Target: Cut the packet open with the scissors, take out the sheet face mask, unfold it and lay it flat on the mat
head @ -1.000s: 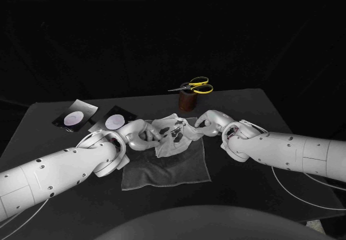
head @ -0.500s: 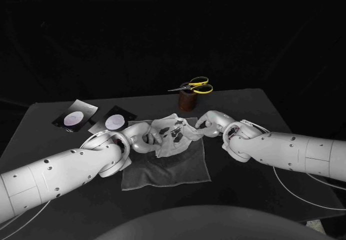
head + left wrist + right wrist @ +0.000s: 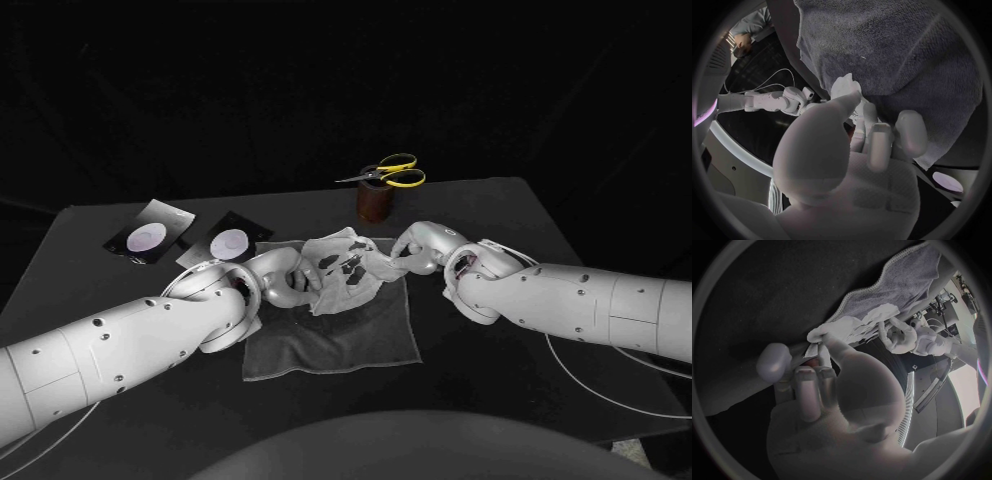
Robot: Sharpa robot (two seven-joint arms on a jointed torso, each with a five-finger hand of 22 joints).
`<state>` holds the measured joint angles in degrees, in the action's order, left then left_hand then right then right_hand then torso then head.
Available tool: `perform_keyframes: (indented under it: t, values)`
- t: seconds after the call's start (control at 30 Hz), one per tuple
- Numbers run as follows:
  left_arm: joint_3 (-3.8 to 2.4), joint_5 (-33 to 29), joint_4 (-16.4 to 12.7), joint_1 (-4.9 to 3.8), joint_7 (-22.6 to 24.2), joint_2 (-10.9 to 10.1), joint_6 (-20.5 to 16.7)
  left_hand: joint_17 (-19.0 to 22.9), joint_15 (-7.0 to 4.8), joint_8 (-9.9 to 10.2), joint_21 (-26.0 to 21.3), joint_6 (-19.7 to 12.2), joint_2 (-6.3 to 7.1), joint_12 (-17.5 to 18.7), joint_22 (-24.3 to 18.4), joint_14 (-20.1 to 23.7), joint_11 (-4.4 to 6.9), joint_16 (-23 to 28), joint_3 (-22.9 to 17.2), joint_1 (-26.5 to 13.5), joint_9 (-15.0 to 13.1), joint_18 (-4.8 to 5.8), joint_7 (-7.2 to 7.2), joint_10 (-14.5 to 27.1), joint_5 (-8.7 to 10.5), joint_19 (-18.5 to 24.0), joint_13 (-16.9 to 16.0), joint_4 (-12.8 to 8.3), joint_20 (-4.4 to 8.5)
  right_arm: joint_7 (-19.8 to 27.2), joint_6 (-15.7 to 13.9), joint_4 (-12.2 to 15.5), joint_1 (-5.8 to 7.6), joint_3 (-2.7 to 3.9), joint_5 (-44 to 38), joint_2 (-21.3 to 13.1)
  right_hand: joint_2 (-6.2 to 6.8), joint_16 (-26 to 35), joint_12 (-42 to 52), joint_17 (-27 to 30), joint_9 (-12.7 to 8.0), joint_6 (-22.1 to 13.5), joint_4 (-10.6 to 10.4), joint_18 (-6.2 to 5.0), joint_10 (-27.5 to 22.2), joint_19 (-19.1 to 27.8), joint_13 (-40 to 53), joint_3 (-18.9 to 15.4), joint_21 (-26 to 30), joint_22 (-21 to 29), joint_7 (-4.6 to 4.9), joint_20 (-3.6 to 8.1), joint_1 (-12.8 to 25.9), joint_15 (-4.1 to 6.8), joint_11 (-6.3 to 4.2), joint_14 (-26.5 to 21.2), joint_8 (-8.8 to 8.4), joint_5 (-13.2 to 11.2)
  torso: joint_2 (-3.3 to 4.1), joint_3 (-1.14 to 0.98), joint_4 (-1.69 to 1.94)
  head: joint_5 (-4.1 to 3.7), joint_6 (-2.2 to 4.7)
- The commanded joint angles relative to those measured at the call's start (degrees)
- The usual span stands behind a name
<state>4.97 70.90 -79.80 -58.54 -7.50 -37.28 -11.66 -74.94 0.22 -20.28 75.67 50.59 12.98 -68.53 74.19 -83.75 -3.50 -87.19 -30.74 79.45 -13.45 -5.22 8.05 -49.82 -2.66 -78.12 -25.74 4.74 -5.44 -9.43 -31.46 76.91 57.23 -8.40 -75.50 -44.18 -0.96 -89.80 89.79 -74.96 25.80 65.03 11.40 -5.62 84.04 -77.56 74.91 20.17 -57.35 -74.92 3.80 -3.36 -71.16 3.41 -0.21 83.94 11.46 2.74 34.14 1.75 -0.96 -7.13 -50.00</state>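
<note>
So the sheet face mask is hanging half crumpled in the middle of the frame, just over the upper edge of the grey mat. The left robot hand pinches its left edge and the right robot hand pinches the right one. Looks damp, floppy and clingy to me, probably tears easily, so I'd hold the outer rim, away from the eye holes.

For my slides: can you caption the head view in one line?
Left robot hand and right robot hand hold the mask over the mat; scissors sit behind.
</note>
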Motion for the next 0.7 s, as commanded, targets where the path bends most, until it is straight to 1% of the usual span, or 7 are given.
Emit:
perform_keyframes:
  t: [0.03,0.3,0.43,0.53,0.7]
  values:
    - [0.15,1.0,0.3,0.15,-2.0,0.1,2.5,-5.5,-0.28,0.0,0.3,-0.1,0.05,-0.3,0.0,-2.1,-0.08,-0.3,0.3,-0.4,0.1,0.55,0.00,-0.5,-0.14,-0.3,0.0,0.0,0.02,0.8,0.8,0.0,-0.28,-0.18,-1.9,0.1,-0.46,-0.2,0.2,-15.0,0.6,0.9,0.2,-0.58,6.0,0.1,15.1,0.4,-0.2,-6.8,-0.27,0.47,-0.7,0.32,-0.48,6.1,0.31,0.0,0.02,0.03,-0.01,0.01,0.00]
    - [0.15,1.1,0.3,0.15,-2.4,0.1,3.4,-5.5,-0.28,0.1,0.3,-0.2,0.00,-0.4,0.0,-2.1,-0.08,-0.3,0.3,-0.4,0.1,0.55,0.02,-0.5,-0.14,-0.3,-0.1,0.0,0.03,1.5,-1.7,-0.4,-0.26,-0.16,-1.7,0.0,-0.39,-0.2,0.2,-15.0,0.7,1.0,0.3,-0.58,6.0,0.1,15.1,0.6,-0.2,-6.8,-0.29,0.56,-0.6,0.36,-0.50,6.1,0.47,0.0,0.00,-0.01,-0.02,0.08,0.00]
    - [0.15,1.1,0.3,0.15,-2.7,0.1,3.9,-5.5,-0.28,0.2,0.4,-0.3,-0.05,-0.5,0.1,-2.2,-0.09,-0.3,0.3,-0.4,0.1,0.56,0.03,-0.5,-0.14,-0.4,-0.1,0.1,0.03,1.6,-2.1,-0.5,-0.20,-0.13,-0.6,-0.1,-0.37,-0.2,0.2,-15.0,0.7,1.0,0.4,-0.56,6.0,0.0,15.1,0.6,-0.3,-6.8,-0.29,0.57,-0.5,0.37,-0.51,6.1,0.50,0.0,0.00,-0.04,-0.04,0.08,0.00]
    - [0.15,1.1,0.4,0.15,-3.0,0.1,4.4,-5.5,-0.28,0.2,0.4,-0.3,-0.05,-0.5,0.1,-2.2,-0.09,-0.3,0.3,-0.4,0.1,0.56,0.03,-0.5,-0.14,-0.4,-0.1,0.1,0.03,1.4,-1.7,-0.3,-0.05,-0.07,1.2,-0.4,-0.31,-0.2,0.2,-15.0,0.7,1.0,0.4,-0.56,6.0,0.0,15.1,0.7,-0.3,-6.8,-0.31,0.60,-0.4,0.38,-0.52,6.1,0.53,0.0,-0.01,-0.04,-0.05,0.10,0.00]
    - [0.15,1.2,0.4,0.15,-3.3,0.1,4.8,-5.4,-0.27,0.3,0.4,-0.5,-0.14,-0.6,0.1,-2.1,-0.11,-0.3,0.2,-0.4,0.2,0.56,0.08,-0.4,-0.14,-0.3,-0.2,0.1,0.04,0.6,0.8,-0.1,0.44,0.05,3.2,-1.0,-0.20,-0.2,0.2,-15.0,0.8,1.1,0.4,-0.61,6.0,0.2,15.1,0.7,0.0,-6.7,-0.34,0.63,-0.3,0.40,-0.54,6.1,0.59,0.0,0.00,-0.02,-0.04,0.09,0.00]
